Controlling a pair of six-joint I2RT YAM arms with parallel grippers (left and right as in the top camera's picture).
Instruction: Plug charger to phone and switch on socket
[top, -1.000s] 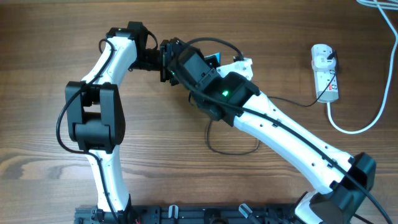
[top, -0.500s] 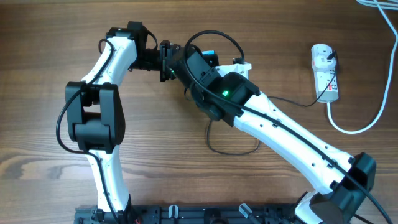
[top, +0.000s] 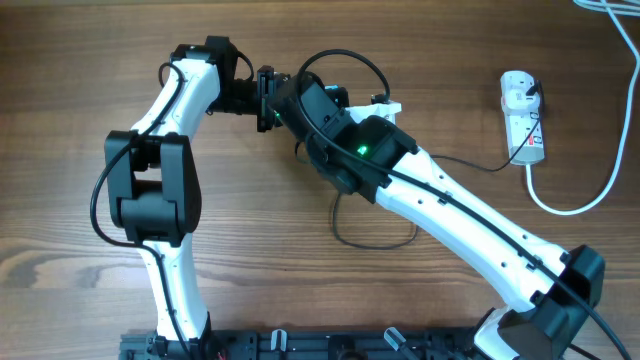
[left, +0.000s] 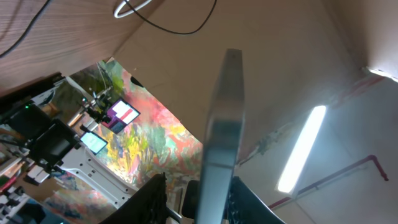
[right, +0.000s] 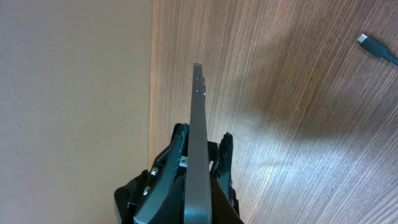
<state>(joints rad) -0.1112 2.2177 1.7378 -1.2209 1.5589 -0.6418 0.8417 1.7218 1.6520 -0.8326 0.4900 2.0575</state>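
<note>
The phone is held edge-on above the table, with my right gripper shut on its lower end. In the left wrist view the phone stands between the fingers of my left gripper. One finger lies against it and the other stands a little apart. From overhead the two grippers meet at the back, left gripper and right gripper, and only a cyan sliver of the phone shows. The charger loops on the table under my right arm, and its plug tip lies free. The socket lies at the far right.
A white cord curves from the socket toward the right edge. My right arm spans the table diagonally over the charger's loop. A black cable crosses the wood in the left wrist view.
My left gripper's jaws have narrowed around the phone. My right gripper has carried the phone slightly left, toward the left gripper.
</note>
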